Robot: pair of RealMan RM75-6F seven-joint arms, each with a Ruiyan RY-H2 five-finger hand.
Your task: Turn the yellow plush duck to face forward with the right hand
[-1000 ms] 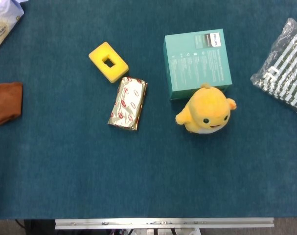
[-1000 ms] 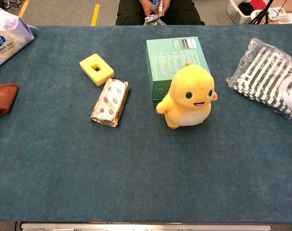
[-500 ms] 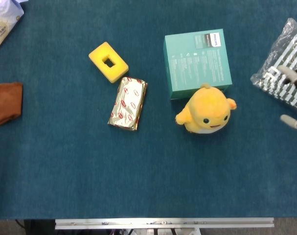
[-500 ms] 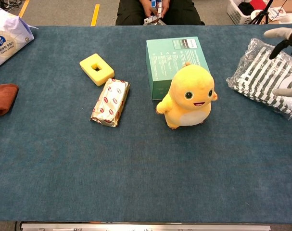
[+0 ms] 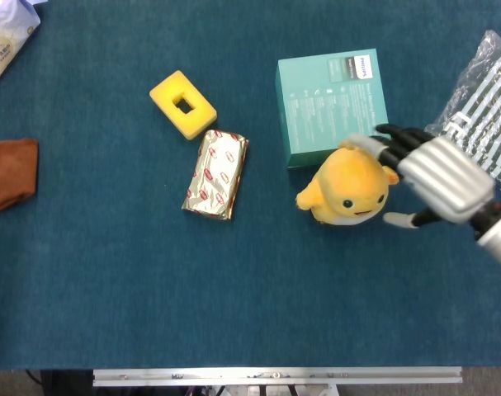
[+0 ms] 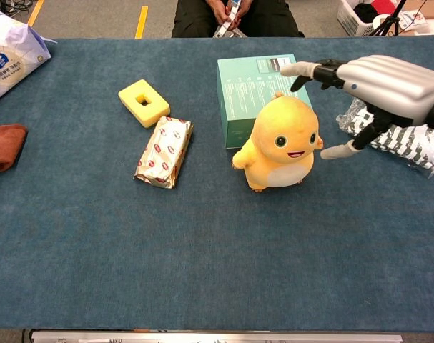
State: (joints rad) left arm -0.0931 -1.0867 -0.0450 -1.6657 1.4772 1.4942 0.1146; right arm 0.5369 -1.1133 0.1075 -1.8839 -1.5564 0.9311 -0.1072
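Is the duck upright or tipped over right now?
Upright: the yellow plush duck stands on its base, head up; the robot hand is open beside it.

The right hand [image 5: 438, 175] is over the right part of the blue table [image 5: 233, 289], with its fingers [image 5: 374, 144] spread and holding nothing. The fingertips are just above the yellow plush duck [image 5: 349, 188], which stands directly to the left of the hand. A teal Philips box [image 5: 331, 106] lies up and left of the hand, touching the duck's back. A striped plastic bag [image 5: 485, 107] lies just behind the hand.
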